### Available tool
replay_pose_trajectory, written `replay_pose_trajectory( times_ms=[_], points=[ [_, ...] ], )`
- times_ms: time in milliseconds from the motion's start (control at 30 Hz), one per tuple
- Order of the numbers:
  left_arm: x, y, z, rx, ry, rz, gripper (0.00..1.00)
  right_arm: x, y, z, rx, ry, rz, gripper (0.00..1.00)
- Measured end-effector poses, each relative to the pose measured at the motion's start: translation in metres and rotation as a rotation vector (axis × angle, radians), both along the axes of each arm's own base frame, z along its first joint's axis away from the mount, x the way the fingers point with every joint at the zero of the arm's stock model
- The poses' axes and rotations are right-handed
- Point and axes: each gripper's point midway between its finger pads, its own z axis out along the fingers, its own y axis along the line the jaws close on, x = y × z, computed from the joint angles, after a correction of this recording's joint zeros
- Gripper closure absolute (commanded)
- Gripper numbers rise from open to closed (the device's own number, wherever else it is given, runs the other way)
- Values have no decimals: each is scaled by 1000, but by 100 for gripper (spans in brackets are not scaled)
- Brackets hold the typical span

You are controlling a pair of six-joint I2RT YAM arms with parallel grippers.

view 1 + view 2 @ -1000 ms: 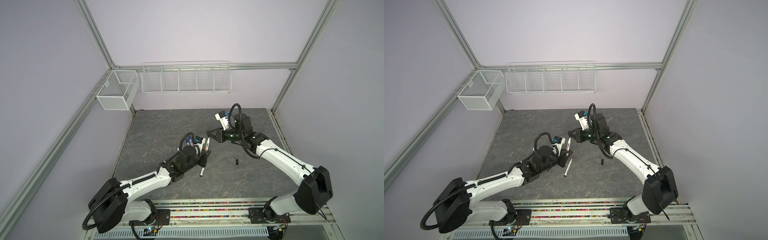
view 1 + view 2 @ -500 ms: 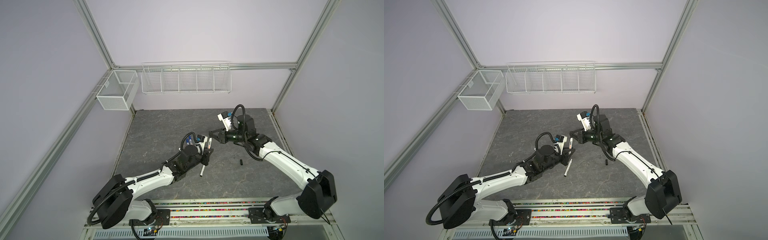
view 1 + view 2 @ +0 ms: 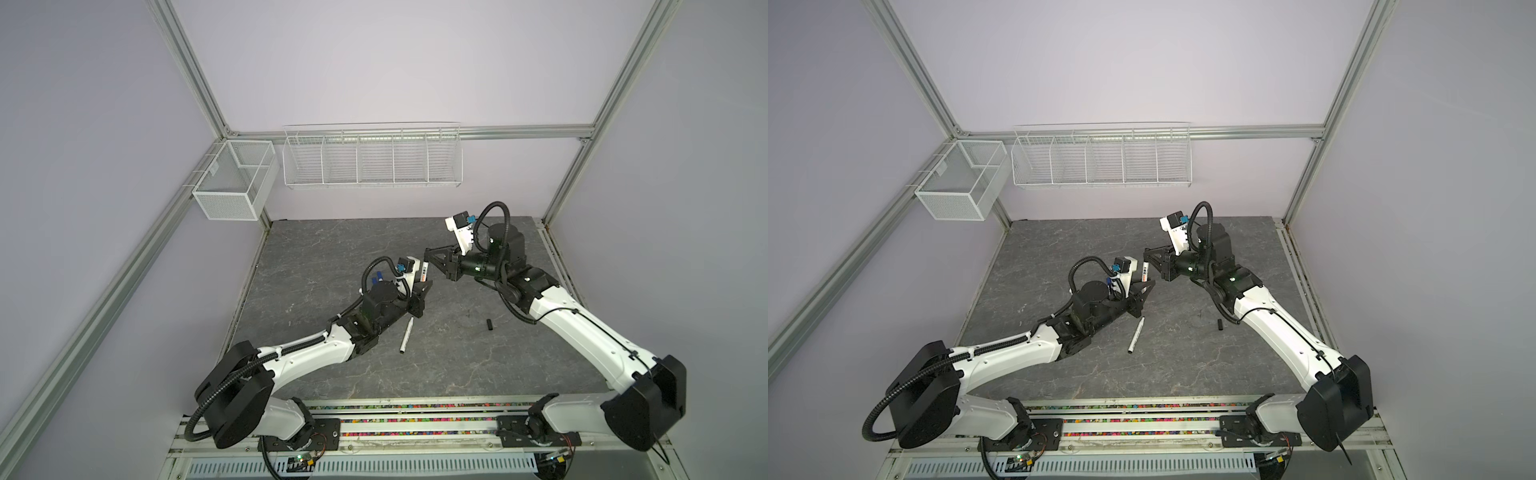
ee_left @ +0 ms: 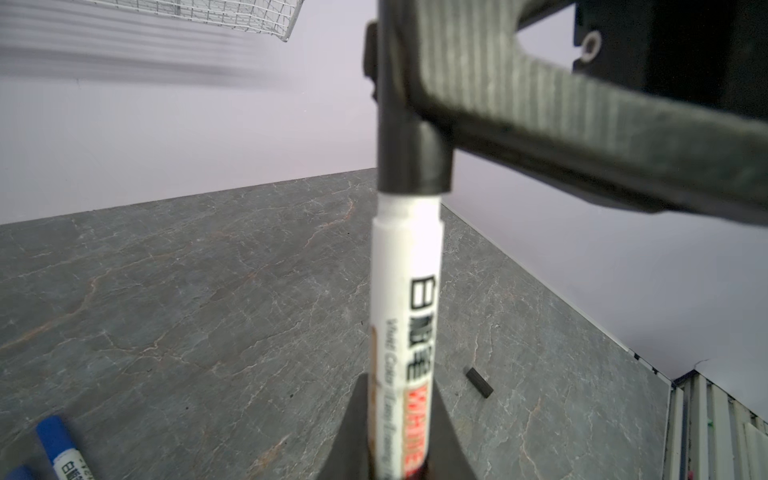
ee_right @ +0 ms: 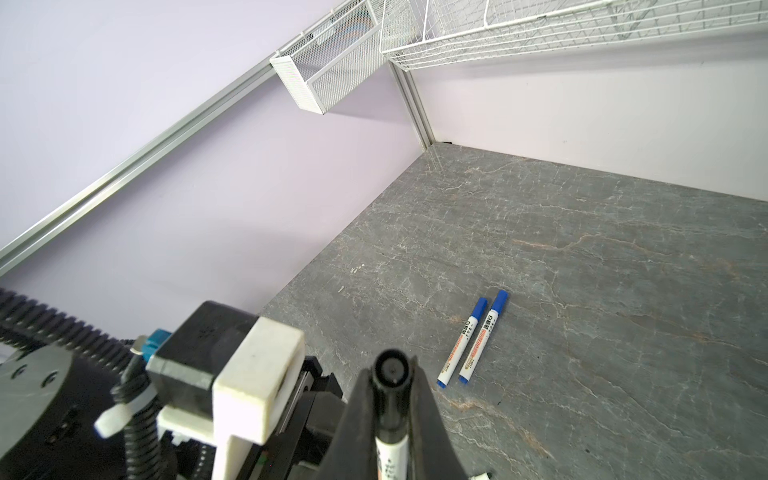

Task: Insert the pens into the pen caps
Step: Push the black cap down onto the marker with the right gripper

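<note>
One pen, near-upright, clamped in left pincer, right pincer clamping top cap

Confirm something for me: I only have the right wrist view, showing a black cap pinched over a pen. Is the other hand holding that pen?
Observer: Yes. In the left wrist view the left hand is shut on the pen at its barrel, the black cap over its tip.
Operator: Anything without a cap?
Observer: One uncapped pen lies on the table beside the left arm, in both top views.
Operator: Any cap for it?
Observer: A loose black cap lies by the right arm, apart from that pen.
</note>
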Motion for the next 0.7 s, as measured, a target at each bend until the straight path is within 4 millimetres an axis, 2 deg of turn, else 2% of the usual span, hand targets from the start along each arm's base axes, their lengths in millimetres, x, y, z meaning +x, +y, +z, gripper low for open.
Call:
replay_pose_trajectory(
  times_ms=[200, 300, 333, 433, 567, 700],
  points=[
    [4, 0, -4, 51, -40, 6, 100, -1, -2, -3, -37, -15, 7, 86],
    [6, 0, -4, 71, -70, 18, 100, -3, -3, -5, -59, -10, 14, 68],
    [9, 1, 2, 64, -90, 33, 100, -9, -3, -11, -74, 15, 29, 61],
    [14, 1, 23, 20, -155, 60, 100, -23, -2, -27, -118, 82, 60, 46],
    [9, -2, 31, -10, -202, 55, 100, -23, -14, -23, -134, 80, 16, 41],
    [-2, -8, 29, -9, -226, 27, 100, -22, -29, -7, -129, 33, -46, 40]
  ],
)
